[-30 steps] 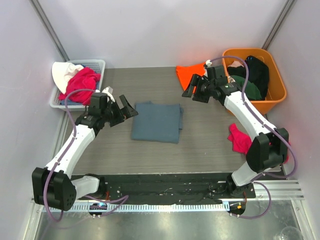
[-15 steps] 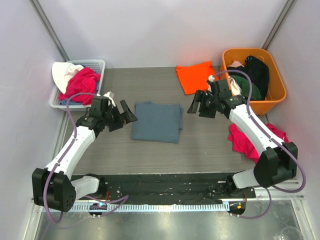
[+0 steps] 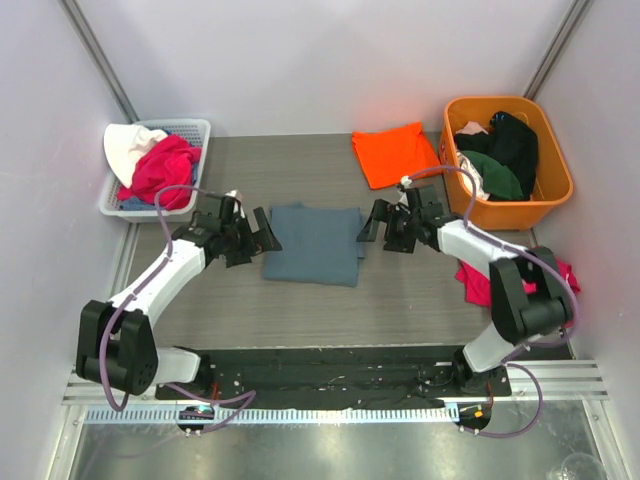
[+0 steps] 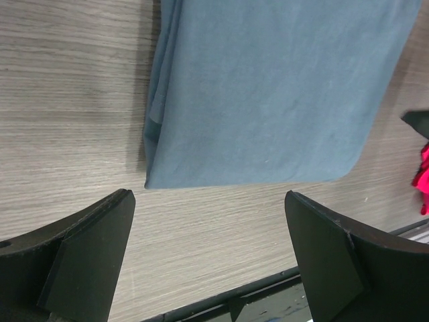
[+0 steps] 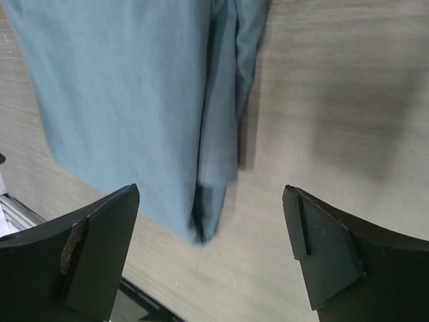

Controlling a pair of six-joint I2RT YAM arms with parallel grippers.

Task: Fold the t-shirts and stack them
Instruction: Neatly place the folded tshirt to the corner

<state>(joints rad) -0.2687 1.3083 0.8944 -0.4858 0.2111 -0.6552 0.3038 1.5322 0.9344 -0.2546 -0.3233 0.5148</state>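
We see the slate blue-grey t-shirt (image 3: 313, 243) folded flat on the table (image 3: 420, 290). Our left gripper (image 3: 262, 232) hovers just beside its left edge, jaws spread wide and empty. Our right gripper (image 3: 368, 223) hovers just beside its right edge, also spread and empty. The orange t-shirt (image 3: 395, 153) lies behind it, to the right.

Folded t-shirt (image 3: 314, 243) centred on table (image 3: 290, 170)
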